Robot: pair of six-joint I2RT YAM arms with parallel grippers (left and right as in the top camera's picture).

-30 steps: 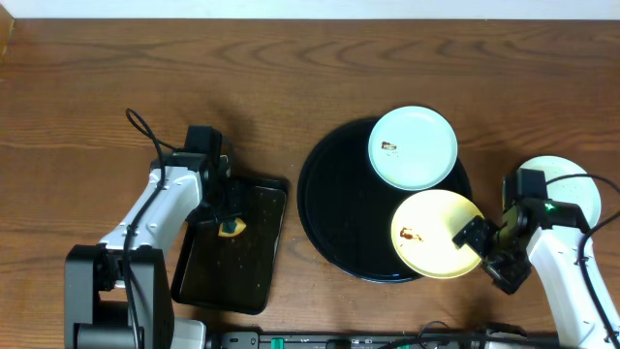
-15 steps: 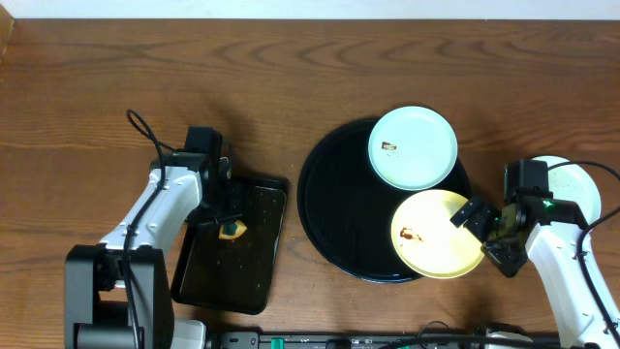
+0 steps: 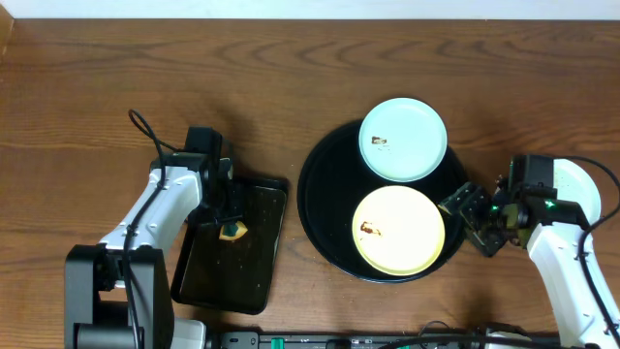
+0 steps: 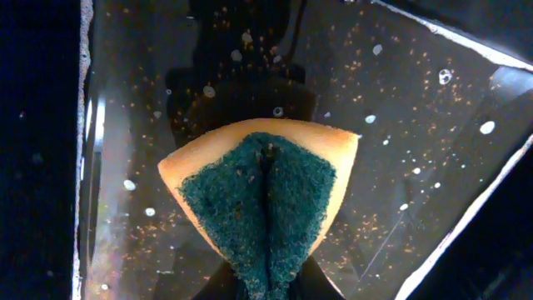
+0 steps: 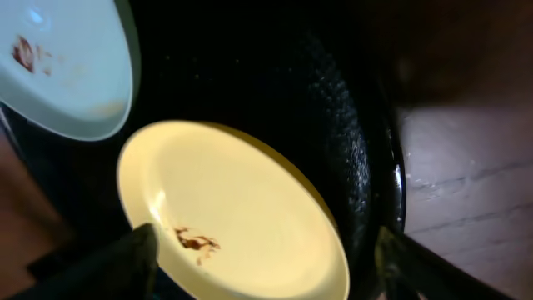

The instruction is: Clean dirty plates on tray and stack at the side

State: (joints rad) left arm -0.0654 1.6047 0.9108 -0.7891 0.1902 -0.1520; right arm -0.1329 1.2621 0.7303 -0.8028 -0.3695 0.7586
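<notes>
Slid inward, yellow plate (image 3: 399, 231) and blue plate (image 3: 403, 140) are waiting smeared on the tray (image 3: 325, 189), 3rd plate (image 3: 581, 190) aside, right claw (image 3: 469, 217) gaping empty, left claw (image 3: 229, 219) pinching the sponge (image 4: 265, 187)

Open wood: we count the whole far side of the table (image 3: 291, 68) and the strip between the small tray (image 3: 208, 281) and the round tray (image 3: 325, 208).
Round tray, left part: bare, open from above.
Obstacles on it: blue plate (image 3: 403, 139) overhanging the far rim; yellow plate (image 3: 398, 230) filling the near right.
Right rim: right gripper (image 3: 475, 218) just beside it, jaws spread.
Small tray, far end: left gripper (image 3: 229, 221) pinching a sponge (image 4: 266, 192).
Far right: we note a plate (image 3: 581, 189) partly under the right arm (image 3: 562, 262).
</notes>
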